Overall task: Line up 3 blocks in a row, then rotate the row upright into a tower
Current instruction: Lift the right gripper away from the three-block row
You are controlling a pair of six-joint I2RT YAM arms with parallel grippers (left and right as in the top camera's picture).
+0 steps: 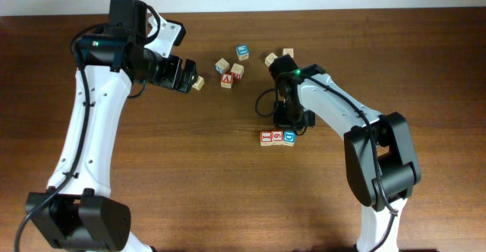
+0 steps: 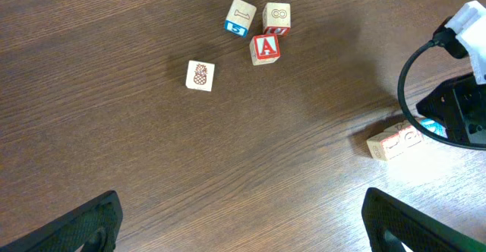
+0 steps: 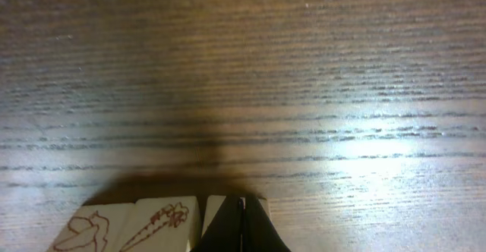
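Three pale wooden letter cubes (image 1: 277, 137) rowed mid-frame, bare brown bench (image 1: 190, 199) below. Right hand (image 3: 243, 225) closed at their right end; left hand (image 1: 184, 75) open.

row: three pale wooden letter cubes (image 1: 278, 137) touching side by side, centre-right on brown wooden surface (image 1: 190, 191) | right gripper (image 3: 243, 225): at row's right end | far-left of row: red-printed "A" wooden cube (image 1: 226, 80), two more pale wooden cubes (image 1: 238, 70) just behind it | left of those: pineapple-printed wooden cube (image 1: 198, 83), beside left gripper (image 1: 187, 76)
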